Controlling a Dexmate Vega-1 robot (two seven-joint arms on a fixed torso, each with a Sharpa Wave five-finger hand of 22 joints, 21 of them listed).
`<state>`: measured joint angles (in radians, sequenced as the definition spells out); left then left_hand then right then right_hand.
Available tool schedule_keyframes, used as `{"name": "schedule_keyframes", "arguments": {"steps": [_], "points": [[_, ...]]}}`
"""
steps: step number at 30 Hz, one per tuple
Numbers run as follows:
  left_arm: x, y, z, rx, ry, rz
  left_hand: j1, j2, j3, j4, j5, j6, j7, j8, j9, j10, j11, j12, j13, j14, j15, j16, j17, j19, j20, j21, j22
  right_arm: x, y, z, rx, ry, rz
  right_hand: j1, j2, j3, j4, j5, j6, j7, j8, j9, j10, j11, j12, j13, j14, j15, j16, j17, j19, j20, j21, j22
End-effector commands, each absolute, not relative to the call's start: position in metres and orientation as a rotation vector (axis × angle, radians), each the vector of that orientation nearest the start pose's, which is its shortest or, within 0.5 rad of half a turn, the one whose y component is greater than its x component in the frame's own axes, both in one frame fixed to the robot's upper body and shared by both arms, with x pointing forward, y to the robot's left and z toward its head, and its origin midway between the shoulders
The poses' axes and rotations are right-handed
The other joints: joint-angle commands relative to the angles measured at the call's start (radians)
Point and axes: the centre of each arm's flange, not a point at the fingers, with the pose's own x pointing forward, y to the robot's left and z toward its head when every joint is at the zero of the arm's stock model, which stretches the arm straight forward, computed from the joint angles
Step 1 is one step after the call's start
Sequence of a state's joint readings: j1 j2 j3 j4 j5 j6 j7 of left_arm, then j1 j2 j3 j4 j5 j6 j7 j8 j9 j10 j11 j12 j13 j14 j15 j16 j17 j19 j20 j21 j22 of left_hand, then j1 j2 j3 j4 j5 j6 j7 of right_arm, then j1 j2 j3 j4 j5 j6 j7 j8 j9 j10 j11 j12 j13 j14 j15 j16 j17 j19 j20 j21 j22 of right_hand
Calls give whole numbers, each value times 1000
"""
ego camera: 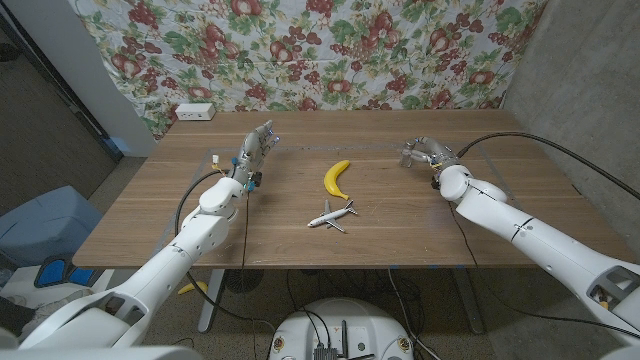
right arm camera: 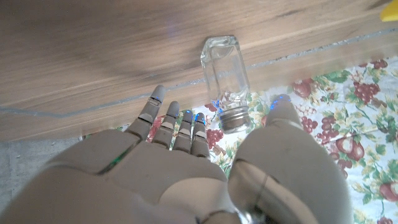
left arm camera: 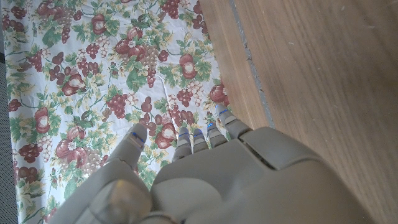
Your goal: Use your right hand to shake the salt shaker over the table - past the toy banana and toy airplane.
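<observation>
Glass shaker point(right arm camera: 225, 81) is standing on the surface at the far right, right hand point(right arm camera: 186, 168) reaching with fingers spread, gripping nothing yet. Reach step; next it's needing to close on the shaker, lift, and carry beyond banana point(ego camera: 337, 178) and airplane point(ego camera: 331, 215). Left hand point(ego camera: 255, 152) is idling open.

No legible txt, labels, nos. or signs anywhere.

you're facing a wooden table point(ego camera: 300, 195) backed by a floral fruit-print cloth point(ego camera: 330, 50), with a white box point(ego camera: 195, 112) at its far left edge, a plain grey wall point(ego camera: 590, 70) on the right and a blue bin point(ego camera: 45, 225) on the floor left.
</observation>
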<state>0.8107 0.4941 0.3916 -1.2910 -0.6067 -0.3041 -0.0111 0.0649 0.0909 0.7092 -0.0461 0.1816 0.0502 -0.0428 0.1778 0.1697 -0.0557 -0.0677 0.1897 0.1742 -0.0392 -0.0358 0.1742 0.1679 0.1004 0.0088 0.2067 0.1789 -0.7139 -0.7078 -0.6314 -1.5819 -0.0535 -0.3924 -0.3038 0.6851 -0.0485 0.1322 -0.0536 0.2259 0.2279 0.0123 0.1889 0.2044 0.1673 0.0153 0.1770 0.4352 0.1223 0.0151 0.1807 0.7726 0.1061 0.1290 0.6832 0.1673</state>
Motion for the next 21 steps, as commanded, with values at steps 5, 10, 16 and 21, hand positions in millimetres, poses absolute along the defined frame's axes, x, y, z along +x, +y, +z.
{"name": "schedule_keyframes", "arguments": {"steps": [5,10,16,21], "points": [[654,278,-16,-9,-626,-205,-8,54,3,-5,2,6,-3,4,4,0,-6,2,4,-2,-34,3,1,2,5,1,4,648,-297,-12,-614,-541,-142,-62,2,-24,27,5,-23,-25,2,-3,-33,-8,3,-23,-41,1,0,-31,-23,2,-32,3],[653,279,-16,-11,-628,-205,-8,54,2,-6,2,6,-2,4,4,0,-5,2,4,-2,-35,3,1,2,4,1,4,648,-300,-13,-553,-573,-114,-87,6,-31,37,3,-14,-33,7,-4,-29,-12,8,-33,-44,-2,4,-44,-26,4,-43,3],[653,280,-16,-11,-629,-206,-9,54,3,-5,2,6,-3,4,4,1,-5,2,4,-2,-34,3,2,2,4,1,4,645,-302,-11,-480,-625,-116,-111,11,-38,46,-1,-5,-43,10,-6,-22,-13,12,-47,-52,-3,5,-64,-37,-24,-60,2],[653,281,-16,-11,-629,-205,-9,55,3,-5,2,5,-3,3,4,1,-5,2,4,-1,-34,4,2,2,4,1,4,643,-303,-7,-403,-664,-88,-118,13,-39,47,-3,0,-46,11,-7,-10,-14,17,-55,-43,-3,9,-76,-33,-41,-66,2]]}}
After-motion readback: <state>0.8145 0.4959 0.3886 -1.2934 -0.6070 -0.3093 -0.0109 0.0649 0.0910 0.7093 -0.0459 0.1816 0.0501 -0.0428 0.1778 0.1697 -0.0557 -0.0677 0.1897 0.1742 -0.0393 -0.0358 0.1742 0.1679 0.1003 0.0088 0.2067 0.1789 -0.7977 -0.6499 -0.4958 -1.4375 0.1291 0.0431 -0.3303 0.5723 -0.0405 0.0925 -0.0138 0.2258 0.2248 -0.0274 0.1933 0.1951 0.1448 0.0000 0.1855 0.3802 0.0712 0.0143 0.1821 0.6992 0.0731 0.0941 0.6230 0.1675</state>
